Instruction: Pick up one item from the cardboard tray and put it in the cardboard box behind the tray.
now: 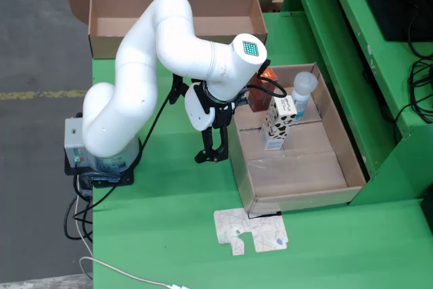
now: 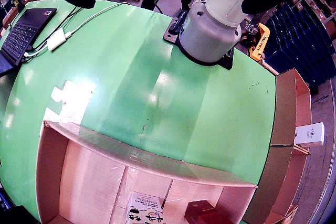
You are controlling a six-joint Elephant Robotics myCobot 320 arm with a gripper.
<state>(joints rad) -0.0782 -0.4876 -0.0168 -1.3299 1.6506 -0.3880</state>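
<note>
The fixed view shows a shallow cardboard tray (image 1: 318,177) on the green table. At its far end stand a white carton with black cow patches (image 1: 279,121), a red-brown box (image 1: 260,94) and a white-capped bottle (image 1: 303,94). My gripper (image 1: 210,158) hangs just outside the tray's left wall, fingers pointing down, wide apart and holding nothing. A larger cardboard box (image 1: 108,35) stands beyond the arm. The gripper-mounted view looks down on the tray wall (image 2: 131,156), the cow carton (image 2: 144,211) and the red box (image 2: 202,213). The cardboard box (image 2: 286,108) is at its right edge, and the fingers are at its top corners.
The arm's white base and a grey control unit (image 1: 74,141) sit at the table's left edge with cables. A flat printed paper cut-out (image 1: 250,231) lies in front of the tray. A raised green shelf (image 1: 352,65) borders the right. A laptop (image 2: 23,30) and a small white carton (image 2: 310,134) also show.
</note>
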